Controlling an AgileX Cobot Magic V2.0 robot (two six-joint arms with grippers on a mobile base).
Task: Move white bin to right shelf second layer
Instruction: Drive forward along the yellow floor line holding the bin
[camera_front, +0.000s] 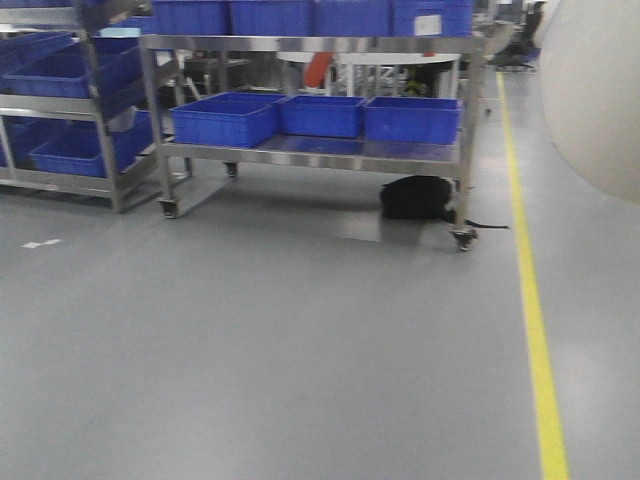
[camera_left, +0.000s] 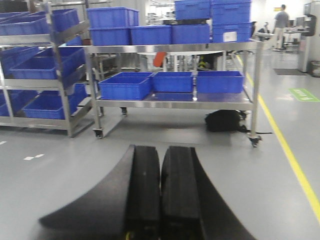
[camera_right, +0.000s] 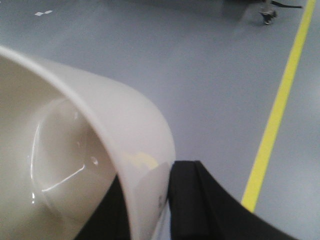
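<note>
The white bin fills the left half of the right wrist view, with its smooth cream rim and hollow inside facing me. My right gripper is shut on the bin's wall, one black finger inside and one finger outside. In the front view the bin's rounded side hangs in the air at the upper right, above the grey floor. My left gripper is shut with nothing between its black pads and is held over the floor. The right shelf second layer is in view.
A wheeled steel cart with blue crates stands ahead, a black bag under it. A steel rack with more blue crates stands at the left. A yellow floor line runs along the right. A person stands far back.
</note>
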